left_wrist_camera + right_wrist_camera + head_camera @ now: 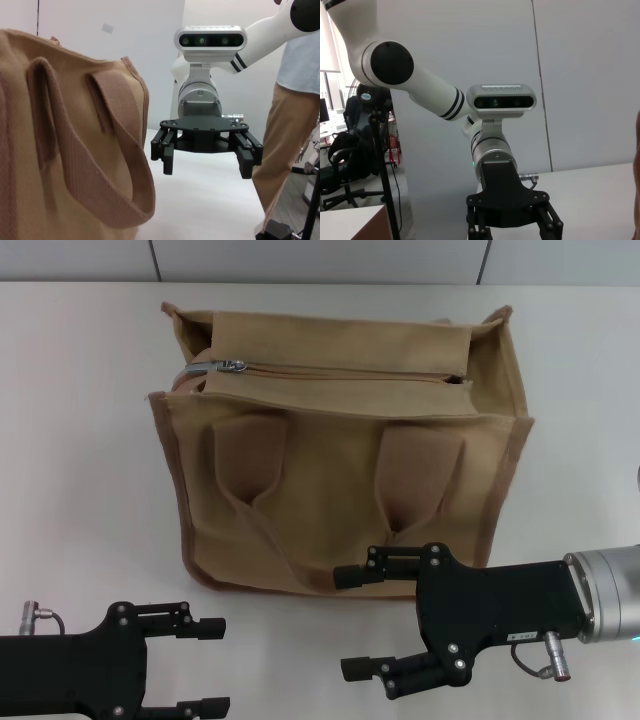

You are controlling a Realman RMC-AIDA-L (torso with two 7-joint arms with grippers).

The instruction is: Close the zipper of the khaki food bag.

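Fingers of both the left gripper (pixel 205 665) and right gripper (pixel 352 623) are spread, empty, at six o'clock of the khaki food bag (pixel 340 465). Its zipper (pixel 340 371) slider sits at ten o'clock. Pulling without bracing could drag the soft bag.

White table (pixel 80 490) fills the head view; pale panelled wall (pixel 320 258) with dark seams at 12 o'clock. In the right wrist view, grey wall panels (pixel 585 75), black office chair (pixel 342 165) at 8 o'clock, bright window (pixel 327 50) at 9 o'clock.
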